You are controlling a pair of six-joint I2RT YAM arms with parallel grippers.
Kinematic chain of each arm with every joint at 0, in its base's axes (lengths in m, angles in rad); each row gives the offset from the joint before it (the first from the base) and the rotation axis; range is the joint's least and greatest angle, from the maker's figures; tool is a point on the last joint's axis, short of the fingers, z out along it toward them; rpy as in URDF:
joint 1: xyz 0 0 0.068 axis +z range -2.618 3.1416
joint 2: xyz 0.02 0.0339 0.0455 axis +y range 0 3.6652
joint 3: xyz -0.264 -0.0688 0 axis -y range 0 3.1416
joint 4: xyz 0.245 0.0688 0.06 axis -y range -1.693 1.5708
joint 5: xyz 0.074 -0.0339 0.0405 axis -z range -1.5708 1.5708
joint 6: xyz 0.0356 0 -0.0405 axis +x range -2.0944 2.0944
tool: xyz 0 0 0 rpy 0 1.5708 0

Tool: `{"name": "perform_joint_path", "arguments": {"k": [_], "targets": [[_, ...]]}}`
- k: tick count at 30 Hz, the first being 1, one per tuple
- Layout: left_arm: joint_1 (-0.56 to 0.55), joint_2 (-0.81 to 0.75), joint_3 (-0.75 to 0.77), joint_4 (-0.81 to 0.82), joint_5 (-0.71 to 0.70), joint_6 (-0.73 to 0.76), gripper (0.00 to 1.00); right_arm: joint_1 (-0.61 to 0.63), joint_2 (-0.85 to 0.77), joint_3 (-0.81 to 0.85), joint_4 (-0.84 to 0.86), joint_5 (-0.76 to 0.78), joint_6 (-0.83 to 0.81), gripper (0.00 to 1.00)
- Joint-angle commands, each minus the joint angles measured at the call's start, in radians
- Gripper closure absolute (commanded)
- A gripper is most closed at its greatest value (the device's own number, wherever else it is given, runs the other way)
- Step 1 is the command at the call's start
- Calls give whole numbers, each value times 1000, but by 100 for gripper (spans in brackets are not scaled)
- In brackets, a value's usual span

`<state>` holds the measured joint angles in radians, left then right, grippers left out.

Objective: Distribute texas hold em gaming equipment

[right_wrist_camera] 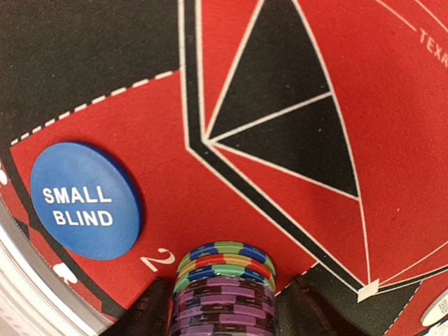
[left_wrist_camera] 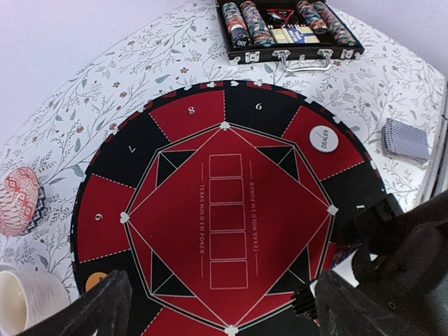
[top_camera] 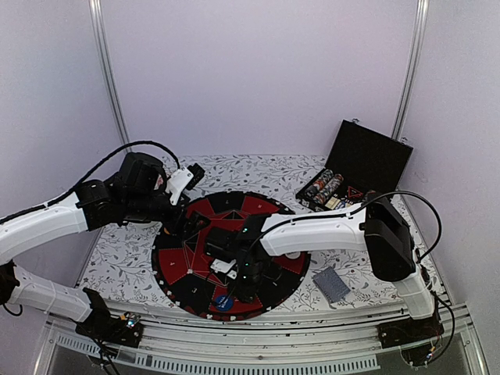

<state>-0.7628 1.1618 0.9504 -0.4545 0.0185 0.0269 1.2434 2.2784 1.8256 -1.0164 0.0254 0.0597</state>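
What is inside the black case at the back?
Rows of striped round poker chips fill the open black hinged case, around a yellowish item I cannot identify. Whatever lies beneath them is hidden.

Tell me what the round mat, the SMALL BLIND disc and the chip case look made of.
Round mat: felt-like cloth, matte, fuzzy nap up close. SMALL BLIND disc: likely plastic, smooth, faint sheen, printed white letters. Chip case: black shell, material unclear; latches and handle look like shiny metal.
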Motion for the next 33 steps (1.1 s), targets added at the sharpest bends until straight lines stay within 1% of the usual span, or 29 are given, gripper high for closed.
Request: {"name": "perform_joint_path", "arguments": {"k": [1, 3, 8, 15, 22, 28, 30, 33], "targets": [[14, -8, -8, -9, 10, 7, 6, 3, 27, -33, -43, -4, -11, 48], [13, -10, -8, -9, 9, 8, 6, 5, 29, -27, -47, -4, -10, 52], [13, -10, -7, -9, 8, 10, 6, 10, 33, -27, -75, -4, -2, 68], [13, -14, -6, -9, 7, 11, 6, 21, 26, -27, -130, -23, 8, 79], [14, -19, -14, -9, 7, 13, 6, 28, 33, -16, -161, -39, -2, 80], [16, -28, -15, -9, 6, 16, 6, 28, 61, 49, -180, -23, -31, 80], [16, -30, -15, -9, 5, 17, 6, 27, 96, 77, -184, -5, -35, 80], [18, -31, -14, -9, 6, 19, 6, 24, 97, 112, -192, 5, -35, 80]]}}
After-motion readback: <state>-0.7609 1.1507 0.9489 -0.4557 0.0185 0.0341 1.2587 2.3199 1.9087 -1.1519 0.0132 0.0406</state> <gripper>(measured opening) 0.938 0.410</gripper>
